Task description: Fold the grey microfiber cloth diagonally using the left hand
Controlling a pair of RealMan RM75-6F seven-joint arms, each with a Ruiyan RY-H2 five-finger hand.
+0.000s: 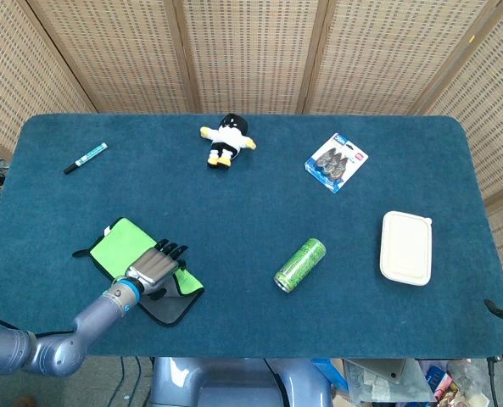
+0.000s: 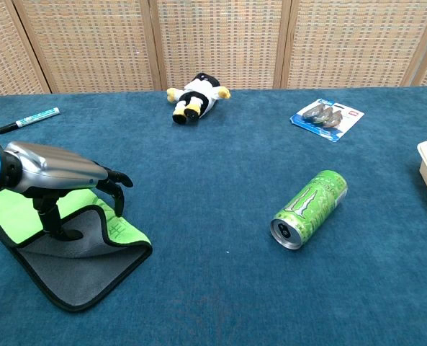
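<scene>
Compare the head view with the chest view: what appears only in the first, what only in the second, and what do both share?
Only the head view shows the whole white lidded container and the table's full outline. Only the chest view shows the left robot hand from the side, fingers curled down over the cloth's grey underside. Both share the cloth, hand, marker, plush toy, green can and blister pack.

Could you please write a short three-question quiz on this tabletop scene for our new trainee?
1. True or false: the left hand is over the cloth.
2. Which lies nearest the green can: (a) marker, (b) white container, (c) plush toy?
3. What colour is the cloth's folded-over upper side?

Key: 1. True. 2. (b). 3. Green, with the grey side showing below.
</scene>
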